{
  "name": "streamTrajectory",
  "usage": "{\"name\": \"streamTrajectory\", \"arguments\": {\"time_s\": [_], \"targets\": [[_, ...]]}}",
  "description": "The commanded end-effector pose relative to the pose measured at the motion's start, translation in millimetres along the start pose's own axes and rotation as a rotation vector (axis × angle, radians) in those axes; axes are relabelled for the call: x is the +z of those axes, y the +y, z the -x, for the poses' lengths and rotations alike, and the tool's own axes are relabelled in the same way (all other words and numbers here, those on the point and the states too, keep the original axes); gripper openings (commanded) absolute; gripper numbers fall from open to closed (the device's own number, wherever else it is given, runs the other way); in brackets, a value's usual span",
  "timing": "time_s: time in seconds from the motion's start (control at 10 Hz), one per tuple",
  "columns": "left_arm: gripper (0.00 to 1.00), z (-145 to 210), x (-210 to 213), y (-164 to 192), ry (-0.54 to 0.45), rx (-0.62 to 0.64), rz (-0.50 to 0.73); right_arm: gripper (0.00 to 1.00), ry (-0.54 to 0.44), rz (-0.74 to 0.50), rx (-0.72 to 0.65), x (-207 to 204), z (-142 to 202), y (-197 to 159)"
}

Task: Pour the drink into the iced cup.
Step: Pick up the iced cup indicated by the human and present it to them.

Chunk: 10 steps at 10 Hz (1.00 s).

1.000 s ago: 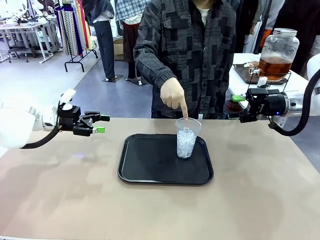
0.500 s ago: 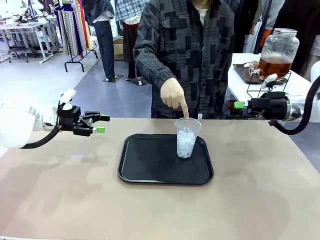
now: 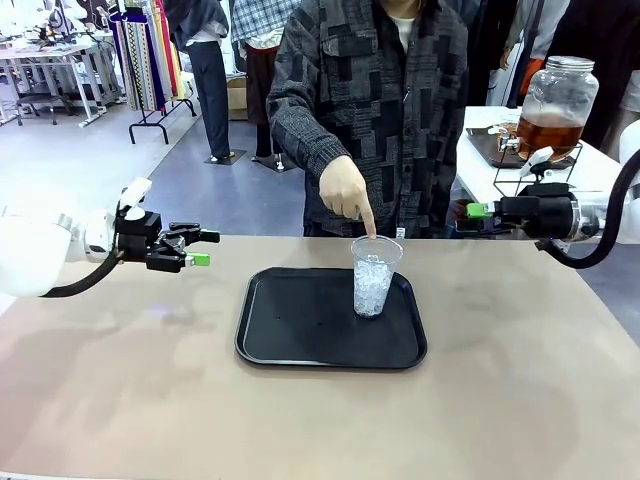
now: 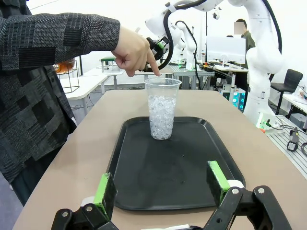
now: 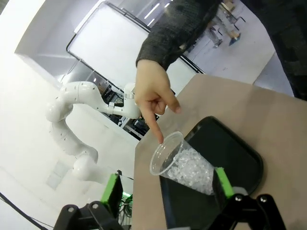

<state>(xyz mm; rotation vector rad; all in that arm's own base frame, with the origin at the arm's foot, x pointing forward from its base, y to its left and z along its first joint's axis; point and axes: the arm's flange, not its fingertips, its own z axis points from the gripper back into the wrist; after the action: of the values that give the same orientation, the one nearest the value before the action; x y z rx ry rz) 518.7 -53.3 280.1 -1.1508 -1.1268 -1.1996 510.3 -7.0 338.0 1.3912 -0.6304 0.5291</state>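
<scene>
A clear plastic cup (image 3: 375, 275) filled with crushed ice stands upright on the far right part of a black tray (image 3: 300, 330). A person's hand (image 3: 347, 190) points down, its index fingertip at the cup's rim. The drink (image 3: 548, 132), amber-brown, fills the lower part of a large lidded glass jar (image 3: 557, 100) on a wire stand at the back right. My left gripper (image 3: 203, 249) hovers open left of the tray, aimed at the cup (image 4: 162, 108). My right gripper (image 3: 468, 214) hovers open right of the person, below the jar, aimed at the cup (image 5: 181, 163).
The person stands at the far table edge behind the tray. The jar's stand rests on a white side table (image 3: 590, 165) beyond the tan table (image 3: 320, 420). Clothes racks (image 3: 145, 60) and other people are in the background.
My right gripper has rolled at the wrist and now lies flatter, its fingers pointing left. The left arm, the cup and the pointing hand have stayed put.
</scene>
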Motion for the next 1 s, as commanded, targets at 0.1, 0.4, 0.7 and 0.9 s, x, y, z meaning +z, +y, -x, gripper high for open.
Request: {"name": "streamTrajectory", "arguments": {"time_s": [0.1, 0.4, 0.7, 0.9], "targets": [[1.00, -2, 0, -1, 0.001, -0.002, -0.001, 1.00, -0.040, 0.000, 0.360, -7, 11, -11], [1.00, -2, 0, -1, 0.001, -0.002, -0.001, 1.00, -0.006, 0.003, 0.647, -22, 21, -22], [1.00, -2, 0, -1, 0.001, -0.002, -0.001, 1.00, -0.033, 0.006, 0.779, -44, 33, -36], [1.00, -2, 0, -1, 0.001, -0.002, -0.001, 1.00, -0.003, 0.004, 0.764, -50, 35, -41]]}}
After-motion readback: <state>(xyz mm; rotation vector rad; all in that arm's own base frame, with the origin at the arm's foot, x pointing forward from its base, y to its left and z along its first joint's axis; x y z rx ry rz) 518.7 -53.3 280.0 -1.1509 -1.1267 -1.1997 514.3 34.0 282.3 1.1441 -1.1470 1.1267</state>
